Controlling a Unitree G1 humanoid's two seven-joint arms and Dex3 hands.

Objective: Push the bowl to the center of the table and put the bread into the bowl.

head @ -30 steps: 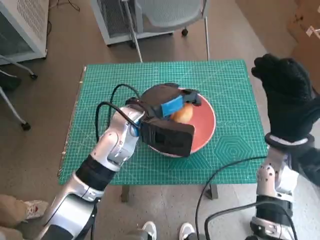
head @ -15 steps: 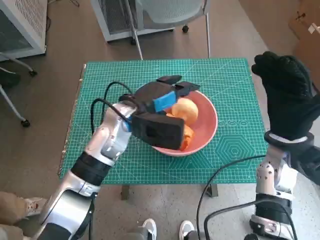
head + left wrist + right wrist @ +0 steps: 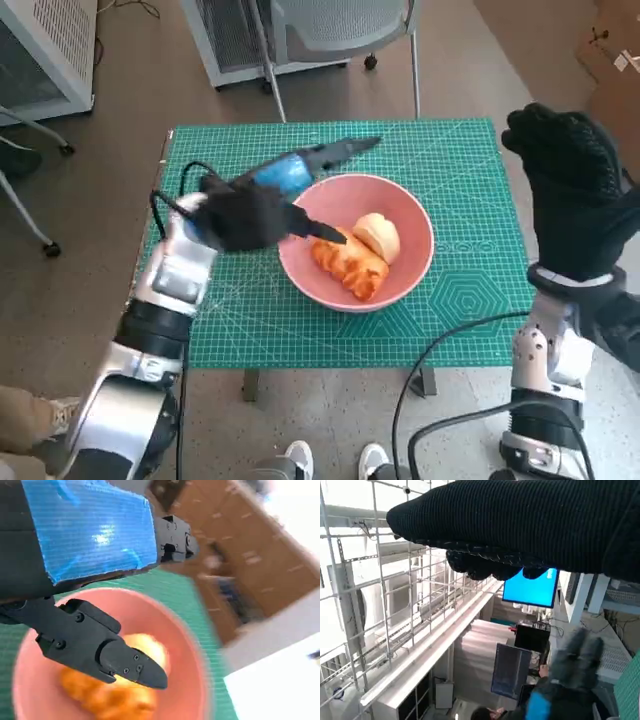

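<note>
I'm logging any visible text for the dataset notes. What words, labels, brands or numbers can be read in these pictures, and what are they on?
No text can be read in any view.
Green cutting mat: printed grid lines and faint markings, too small to read.
Blue screen in the right wrist view: glowing, no legible characters.
Left hand, right hand, bowl and bread: no lettering visible.

Bowl [image 3: 410,262] near table centre; left hand [image 3: 262,205] hangs over its left rim; green mat [image 3: 470,170] right side open.
</note>
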